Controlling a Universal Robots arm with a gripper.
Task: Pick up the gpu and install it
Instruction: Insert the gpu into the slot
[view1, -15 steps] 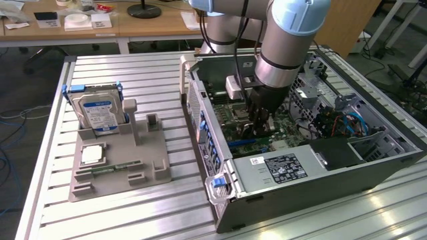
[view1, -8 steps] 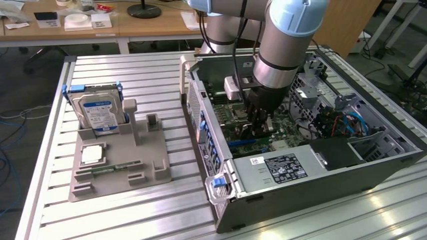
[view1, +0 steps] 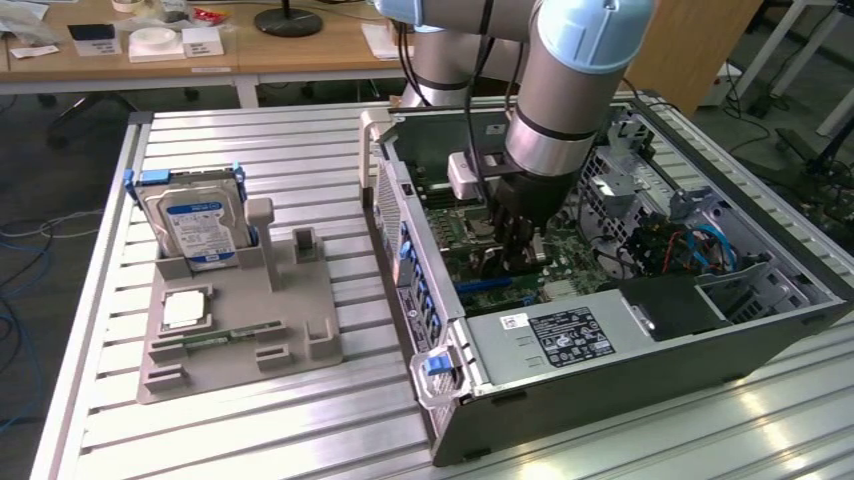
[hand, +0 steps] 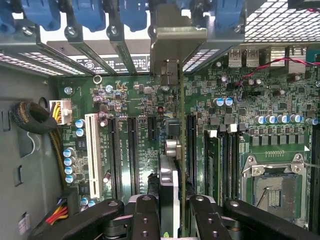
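You're looking straight down at the motherboard (hand: 150, 130) here. The gripper (hand: 175, 210) has its black fingers (hand: 146, 220) clamped on the gpu (hand: 174, 165), which you see edge-on, standing upright over the board between the black expansion slots (hand: 131, 150). Its pale metal bracket (hand: 172, 42) sits up against the case's rear slot openings, between the blue latches (hand: 90, 15). You've also got a white slot (hand: 91, 147), an empty CPU socket (hand: 275, 182), and a sleeved cable bundle (hand: 35, 117) beside the board.

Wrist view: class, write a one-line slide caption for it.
Gripper holding the gpu edge-on over the motherboard, bracket strip up among the blue slot clips.
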